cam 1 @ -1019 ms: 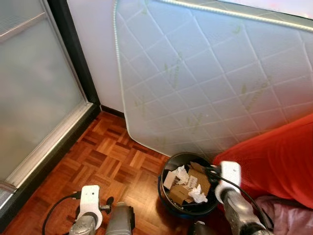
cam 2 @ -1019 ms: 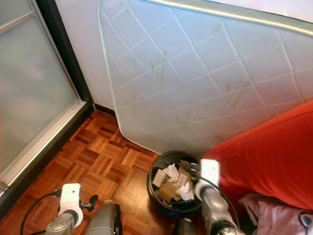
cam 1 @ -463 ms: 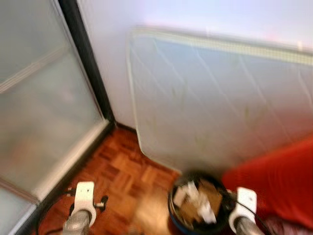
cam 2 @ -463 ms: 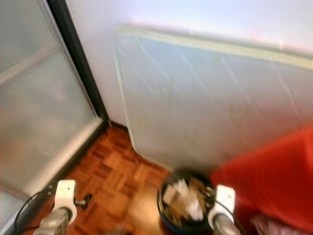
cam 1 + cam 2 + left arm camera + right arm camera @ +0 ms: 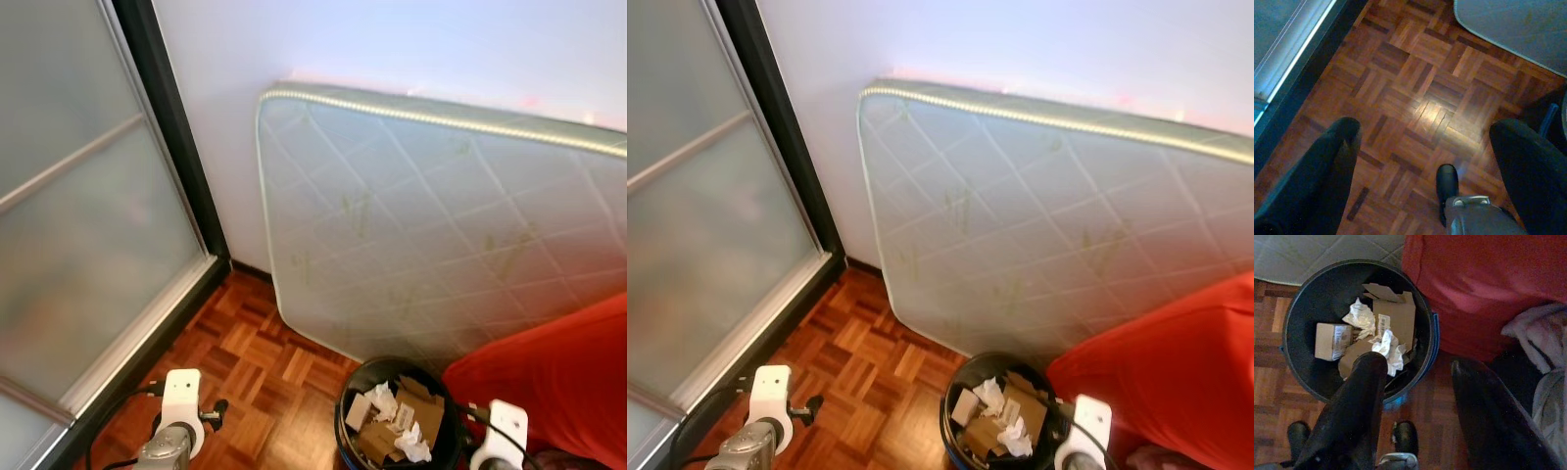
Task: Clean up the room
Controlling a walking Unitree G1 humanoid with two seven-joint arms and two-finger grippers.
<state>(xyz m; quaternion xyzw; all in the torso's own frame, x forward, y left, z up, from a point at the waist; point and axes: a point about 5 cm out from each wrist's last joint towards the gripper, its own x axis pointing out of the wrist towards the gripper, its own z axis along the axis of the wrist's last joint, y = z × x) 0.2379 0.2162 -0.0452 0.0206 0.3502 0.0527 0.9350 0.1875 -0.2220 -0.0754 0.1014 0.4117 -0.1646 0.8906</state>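
Note:
A black trash bin (image 5: 345, 413) stands on the parquet between the mattress and the red cover. Inside it are cardboard pieces (image 5: 1396, 316), a small box (image 5: 1331, 340) and crumpled white paper (image 5: 1362, 316). My right gripper (image 5: 1418, 363) hangs open and empty just above the bin's near rim, one finger (image 5: 1359, 401) over the bin and the other (image 5: 1488, 406) beside the red cover. My left gripper (image 5: 1427, 126) is open and empty over bare parquet. Both wrists, left (image 5: 179, 406) and right (image 5: 500, 436), sit low at the head view's bottom edge.
A white quilted mattress (image 5: 441, 225) leans on the wall behind the bin. A red cover (image 5: 549, 382) lies at the right, with a pale cloth (image 5: 1542, 357) below it. A frosted sliding door (image 5: 78, 225) with a black frame bounds the left. Parquet floor (image 5: 265, 362) lies between.
The head view has tilted up, so more wall and the mattress top show. My right arm has drawn back from over the bin towards the bottom edge.

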